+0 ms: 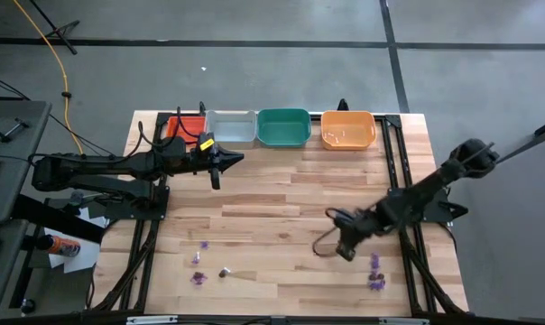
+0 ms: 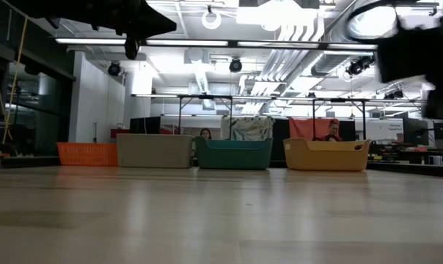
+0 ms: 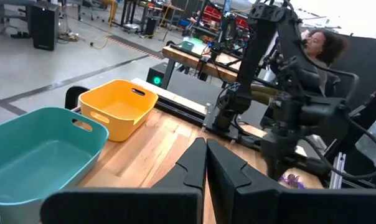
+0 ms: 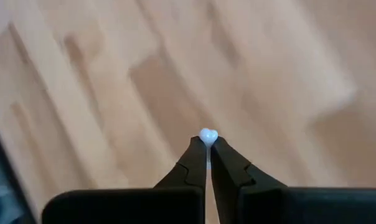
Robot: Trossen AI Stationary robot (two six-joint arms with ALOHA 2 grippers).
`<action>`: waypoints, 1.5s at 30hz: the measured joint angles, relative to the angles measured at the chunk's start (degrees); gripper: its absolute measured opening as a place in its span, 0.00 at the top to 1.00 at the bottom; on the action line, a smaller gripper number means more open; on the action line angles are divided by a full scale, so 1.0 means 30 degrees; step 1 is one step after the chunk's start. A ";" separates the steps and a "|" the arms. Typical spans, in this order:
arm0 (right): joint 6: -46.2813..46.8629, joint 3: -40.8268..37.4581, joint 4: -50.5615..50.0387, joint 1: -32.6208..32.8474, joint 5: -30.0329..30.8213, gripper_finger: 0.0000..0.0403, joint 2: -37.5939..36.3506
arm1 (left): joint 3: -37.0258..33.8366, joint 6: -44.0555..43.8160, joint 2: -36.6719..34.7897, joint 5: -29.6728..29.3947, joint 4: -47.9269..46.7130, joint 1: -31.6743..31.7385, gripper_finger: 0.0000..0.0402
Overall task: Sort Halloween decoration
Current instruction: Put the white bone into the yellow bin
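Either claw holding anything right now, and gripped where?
Right claw pinches a tiny pale whitish trinket at its very tips; most of the trinket pokes out beyond them. Left claw is shut on nothing.

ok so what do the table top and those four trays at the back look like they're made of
Table top: looks like wood, pale butcher-block strips with visible grain, satin finish. The red tray, grey tray, green tray and orange tray: probably moulded plastic, going by the uniform colour, rounded corners and cut-out handles; smooth, slightly glossy.
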 joint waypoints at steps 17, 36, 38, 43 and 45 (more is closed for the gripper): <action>-1.3947 0.0029 1.5248 -1.2048 0.0665 1.00 0.0000 | 0.0000 0.2725 0.0218 -0.0015 0.1398 -0.0006 1.00; -1.3951 0.0051 2.5115 -1.4159 -0.2525 1.00 -0.0022 | 0.1144 0.1195 0.2426 0.2739 0.4881 0.1597 1.00; -1.3958 0.0051 2.5110 -1.4159 -0.2532 1.00 -0.0021 | 0.1144 0.1195 0.2426 0.2734 0.4854 0.1597 1.00; -1.3960 0.0051 2.5110 -1.4159 -0.2525 1.00 -0.0022 | 0.1144 0.1195 0.2426 0.2732 0.4852 0.1604 1.00; -1.4147 0.0066 2.5091 -1.4276 -0.2426 1.00 -0.0022 | 0.1144 0.1195 0.2426 0.2725 0.4852 0.1604 1.00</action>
